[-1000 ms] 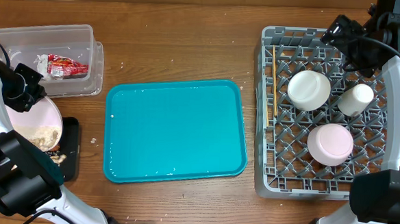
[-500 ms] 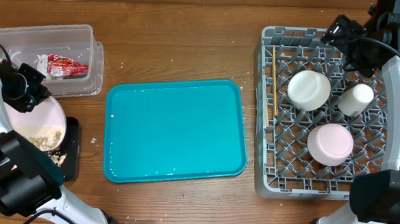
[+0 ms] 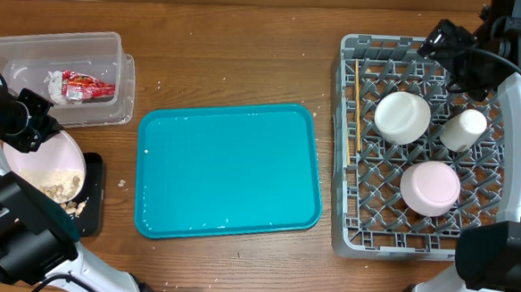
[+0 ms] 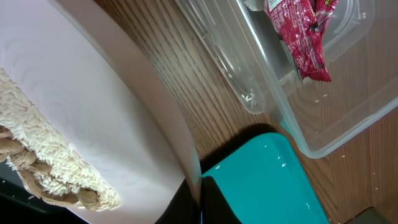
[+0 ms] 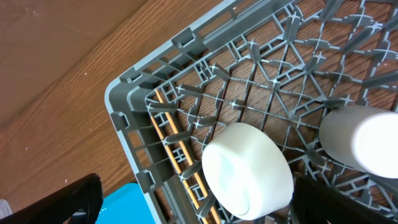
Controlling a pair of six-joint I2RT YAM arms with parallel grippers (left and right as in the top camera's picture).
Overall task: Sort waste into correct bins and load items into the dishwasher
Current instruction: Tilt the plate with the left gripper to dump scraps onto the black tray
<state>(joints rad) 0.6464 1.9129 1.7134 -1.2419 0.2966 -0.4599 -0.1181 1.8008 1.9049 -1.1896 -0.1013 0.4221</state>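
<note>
From above, the left claw (image 3: pixel 31 123) is clamped on the rim of a white plate (image 3: pixel 37 157) at the left edge of the surface (image 3: pixel 238 60). The plate carries pale rice scraps (image 3: pixel 59 185) on its lower part and overhangs a black tray (image 3: pixel 92 200), where a few more bits lie. Behind it stands the clear tub (image 3: pixel 33 49) with the red-and-white wrapper (image 3: pixel 87 88) inside. A teal tray (image 3: pixel 228 171) lies in the middle. On the right is the grey dish rack (image 3: pixel 342 213). It holds the chopsticks (image 3: pixel 355 106) along its left side, a far bowl (image 3: pixel 402 116), a near bowl (image 3: pixel 430 187) and a small cup (image 3: pixel 463 130). The right claw (image 3: pixel 447 38) hangs over the rack's far edge, touching none of them.

The left wrist camera shows the plate's rim pinched between the dark fingers at the bottom of the picture. The plate is tilted, with the rice heaped against its low side. Past the rim are the wood grain, a corner of the teal tray, and the clear tub with the wrapper in it.

The right wrist camera looks down on the rack's corner. Its fingers stand wide apart at the lower left and lower right, holding nothing. Between them sits the far bowl, with the chopsticks just beside it along the rack wall and the cup to its right.
</note>
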